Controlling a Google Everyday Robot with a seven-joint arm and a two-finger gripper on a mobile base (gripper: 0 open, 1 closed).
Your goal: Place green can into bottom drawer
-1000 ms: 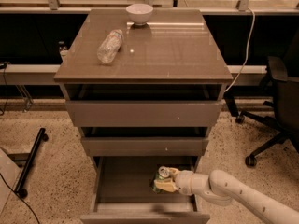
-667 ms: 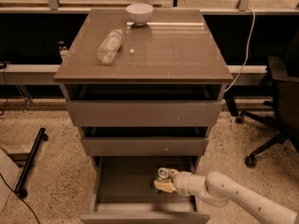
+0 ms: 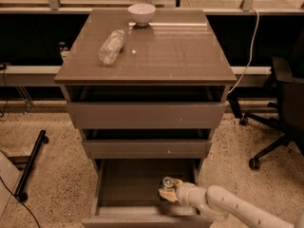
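Observation:
The bottom drawer [image 3: 126, 186] of the grey-brown cabinet stands pulled out, its bare grey inside showing. My gripper [image 3: 167, 191] comes in from the lower right on a white arm and is inside the drawer near its right side. It is shut on the green can [image 3: 167, 184]; only the can's silver top and a bit of its side show between the fingers. The can is upright, low in the drawer. I cannot tell whether it rests on the drawer floor.
A clear plastic bottle [image 3: 111, 47] lies on the cabinet top [image 3: 180, 51] and a white bowl [image 3: 141, 13] stands at its back edge. The two upper drawers [image 3: 145, 115] are slightly open. An office chair [image 3: 280, 108] stands at the right, a black stand leg [image 3: 31, 165] at the left.
The gripper with the can has shifted slightly lower in the drawer; otherwise nothing has visibly moved.

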